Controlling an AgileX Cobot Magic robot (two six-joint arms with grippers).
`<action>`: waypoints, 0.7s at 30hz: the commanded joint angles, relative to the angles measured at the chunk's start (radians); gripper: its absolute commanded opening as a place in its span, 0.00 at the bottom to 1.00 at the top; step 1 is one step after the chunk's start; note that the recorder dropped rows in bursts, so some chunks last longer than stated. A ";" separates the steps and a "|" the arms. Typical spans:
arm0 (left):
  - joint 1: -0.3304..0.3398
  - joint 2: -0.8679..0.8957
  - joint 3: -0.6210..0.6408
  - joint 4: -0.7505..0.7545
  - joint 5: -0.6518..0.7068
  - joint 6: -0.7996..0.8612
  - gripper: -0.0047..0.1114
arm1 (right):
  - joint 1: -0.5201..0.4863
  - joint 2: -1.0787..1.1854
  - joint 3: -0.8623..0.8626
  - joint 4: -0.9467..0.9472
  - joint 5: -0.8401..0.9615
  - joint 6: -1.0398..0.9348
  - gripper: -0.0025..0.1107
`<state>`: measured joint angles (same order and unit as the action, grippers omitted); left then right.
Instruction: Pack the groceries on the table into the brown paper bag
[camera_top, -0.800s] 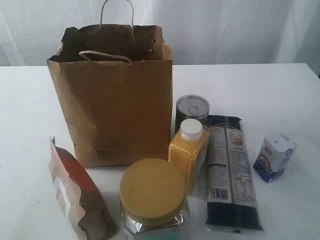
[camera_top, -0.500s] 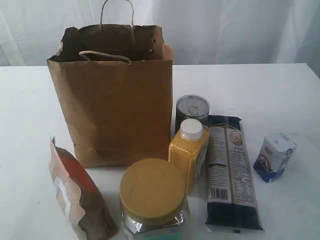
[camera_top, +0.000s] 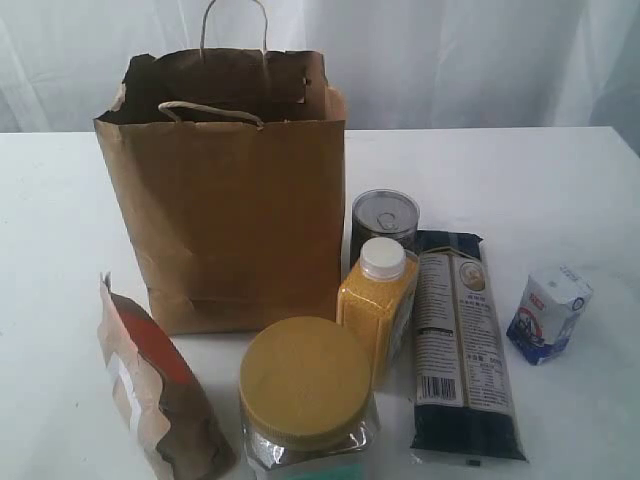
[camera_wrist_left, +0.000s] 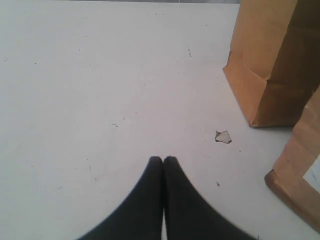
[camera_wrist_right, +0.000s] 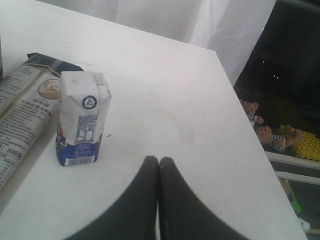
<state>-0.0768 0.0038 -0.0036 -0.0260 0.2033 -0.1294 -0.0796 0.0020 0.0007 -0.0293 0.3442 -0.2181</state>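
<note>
Small white-blue carton (camera_top: 548, 315), 3 o'clock of long dark-blue packet (camera_top: 462, 350): prob. light, crushable; grip mid-body. Left gripper (camera_wrist_left: 163, 159), right gripper (camera_wrist_right: 158, 159): fingers together, empty.

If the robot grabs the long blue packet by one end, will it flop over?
Probably not much: the packet lies straight and flat on the table, so it looks fairly stiff. Its wrapper looks smooth, so it might slip in a grip. Being long, its far end would likely dip unless it is held near the middle.
</note>
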 joint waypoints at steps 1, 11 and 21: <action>-0.006 -0.004 0.004 -0.007 -0.002 0.000 0.04 | -0.001 -0.002 -0.001 0.022 -0.129 0.019 0.02; -0.006 -0.004 0.004 -0.007 -0.002 0.000 0.04 | -0.001 -0.002 -0.001 0.042 -1.045 0.023 0.02; -0.006 -0.004 0.004 -0.007 -0.002 0.000 0.04 | -0.001 -0.002 -0.246 0.513 -1.266 0.062 0.02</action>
<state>-0.0768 0.0038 -0.0036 -0.0260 0.2033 -0.1294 -0.0796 -0.0041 -0.1656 0.3769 -0.9614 -0.1401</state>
